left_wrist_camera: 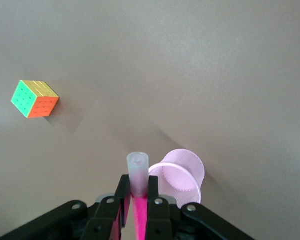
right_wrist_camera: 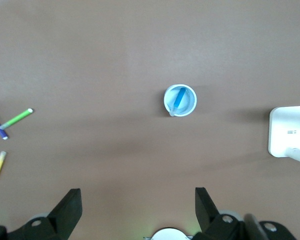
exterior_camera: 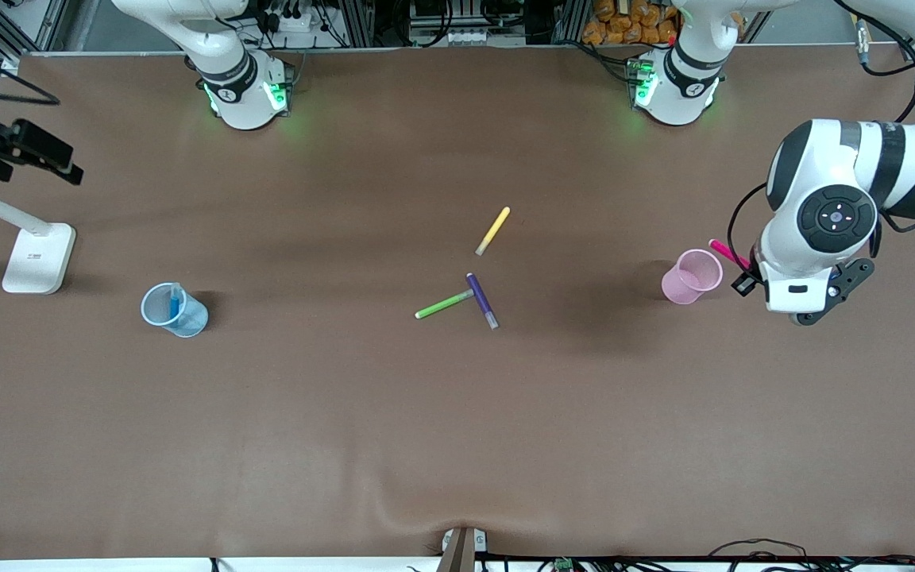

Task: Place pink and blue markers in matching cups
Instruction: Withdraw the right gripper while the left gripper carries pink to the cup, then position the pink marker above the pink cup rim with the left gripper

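While the left gripper [left_wrist_camera: 139, 210] hangs above the worktop's left-arm end, clamped on the pink marker [left_wrist_camera: 138, 175], the pen's long axis slants barrel-first toward the pink cup [exterior_camera: 691, 276] just beside it, so a short carry over the rim remains. The right gripper [right_wrist_camera: 137, 210] waits spread wide, holding nothing, high over the blue cup [exterior_camera: 174, 310], which holds the blue marker [exterior_camera: 175, 303].

Robotics lab, two arm bases [exterior_camera: 243, 91] bolted to brown-covered table [exterior_camera: 346, 413], cabling, aluminium framing
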`<state>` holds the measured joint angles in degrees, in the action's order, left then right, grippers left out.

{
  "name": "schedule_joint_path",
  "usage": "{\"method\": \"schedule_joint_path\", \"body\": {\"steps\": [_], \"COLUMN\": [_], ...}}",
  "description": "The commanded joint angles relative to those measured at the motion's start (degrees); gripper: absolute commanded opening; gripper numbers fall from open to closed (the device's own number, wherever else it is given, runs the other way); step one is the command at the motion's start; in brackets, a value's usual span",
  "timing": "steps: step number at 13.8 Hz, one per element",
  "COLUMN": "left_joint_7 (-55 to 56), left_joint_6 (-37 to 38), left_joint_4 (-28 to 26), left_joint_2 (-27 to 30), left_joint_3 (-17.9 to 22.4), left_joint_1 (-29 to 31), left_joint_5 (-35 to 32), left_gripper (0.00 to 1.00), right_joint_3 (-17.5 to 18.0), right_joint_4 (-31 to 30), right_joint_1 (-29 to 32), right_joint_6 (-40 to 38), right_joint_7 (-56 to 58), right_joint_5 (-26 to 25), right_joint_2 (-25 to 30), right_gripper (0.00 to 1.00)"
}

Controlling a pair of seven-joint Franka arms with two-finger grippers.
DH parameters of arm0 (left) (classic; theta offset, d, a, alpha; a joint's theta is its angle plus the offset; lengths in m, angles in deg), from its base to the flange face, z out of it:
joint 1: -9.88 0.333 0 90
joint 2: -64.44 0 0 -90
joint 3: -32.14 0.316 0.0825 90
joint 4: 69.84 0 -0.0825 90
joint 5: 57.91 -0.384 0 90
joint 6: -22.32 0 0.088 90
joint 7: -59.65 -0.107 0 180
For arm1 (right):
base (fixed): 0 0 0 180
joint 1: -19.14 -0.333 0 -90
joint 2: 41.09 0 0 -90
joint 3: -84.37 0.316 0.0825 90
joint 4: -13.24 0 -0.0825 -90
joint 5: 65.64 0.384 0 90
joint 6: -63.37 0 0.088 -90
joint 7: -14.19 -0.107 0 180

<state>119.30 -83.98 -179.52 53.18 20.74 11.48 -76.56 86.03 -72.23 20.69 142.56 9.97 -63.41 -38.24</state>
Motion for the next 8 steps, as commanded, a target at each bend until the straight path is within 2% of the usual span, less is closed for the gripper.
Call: {"method": "schedule_joint_path", "body": {"steps": [1, 3, 8], "left_joint_7": [6.15, 9.68, 10.04], "left_joint_6": [-3.47, -4.35, -5.32], "left_joint_4": [-2.99, -3.08, -2.99], "left_joint_2": [-0.07, -1.48, -3.50], "left_joint_3": [-0.46, -0.46, -0.37], "left_joint_1": [0.34, 0.07, 0.42], "left_joint_5": [0.10, 0.10, 0.10], "left_gripper": [0.00, 0.00, 0.00], "right_joint_3": [0.80, 0.97, 1.06], "right_joint_4": [-3.12, -2.77, -0.92], "right_joint_1": [0.39, 0.39, -0.93], "right_joint_6": [1.32, 0.97, 1.06], "right_joint_7": [1.59, 1.59, 1.59], "right_joint_5": [-2.57, -2.67, -2.75], "right_joint_2": [1.73, 1.38, 0.32], "right_gripper": [1.00, 1.00, 1.00]}}
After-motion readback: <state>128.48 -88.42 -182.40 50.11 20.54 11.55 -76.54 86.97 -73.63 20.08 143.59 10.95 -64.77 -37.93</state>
